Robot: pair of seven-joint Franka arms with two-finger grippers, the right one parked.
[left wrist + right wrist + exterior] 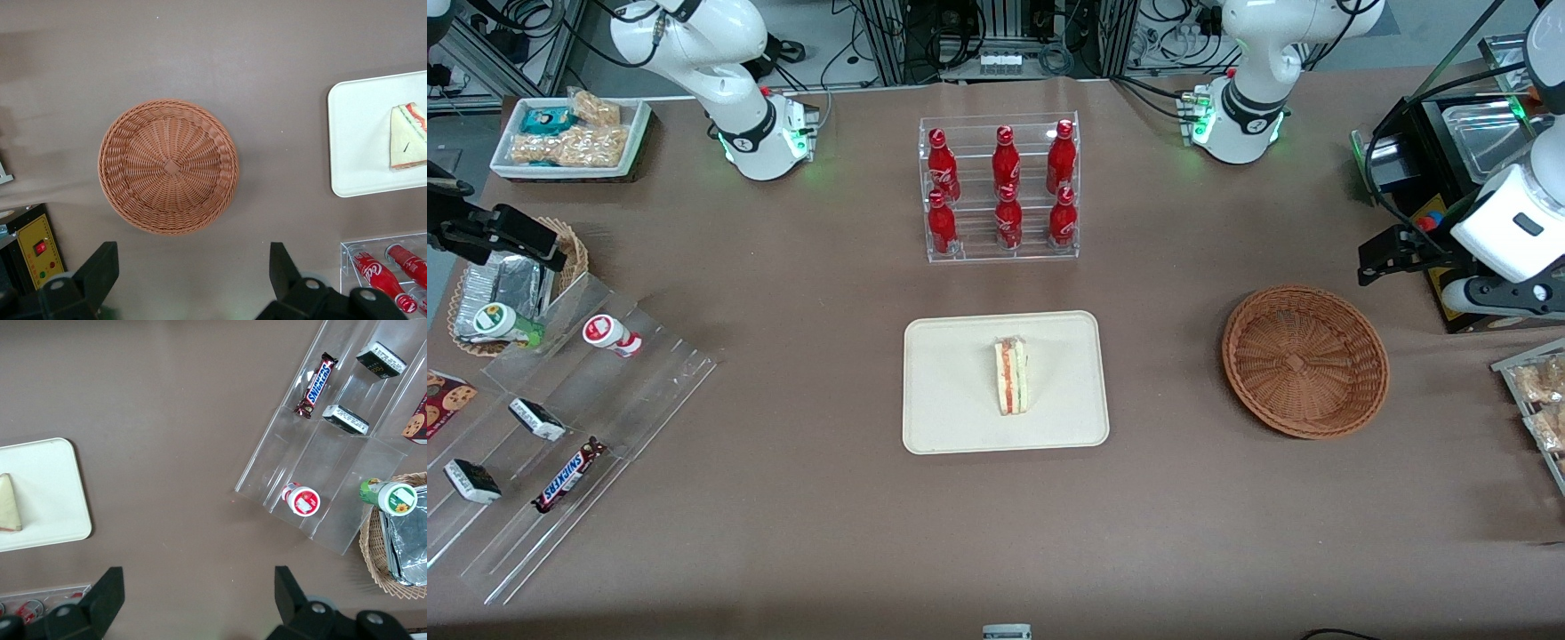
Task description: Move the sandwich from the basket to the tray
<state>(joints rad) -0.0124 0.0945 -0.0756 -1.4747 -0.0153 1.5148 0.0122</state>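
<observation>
Sandwich on tray, basket empty.
I see the sandwich [1011,376] lying on the tray [943,418]; my claw [193,267] hangs spread, holding nothing, above the desk [800,516] just beside the basket [1304,361].

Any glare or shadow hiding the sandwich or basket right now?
Front view: even light, sandwich plain on the tray. Left wrist view: soft shadow beside the empty basket; open gripper hangs above the table beside it, sharp.
</observation>
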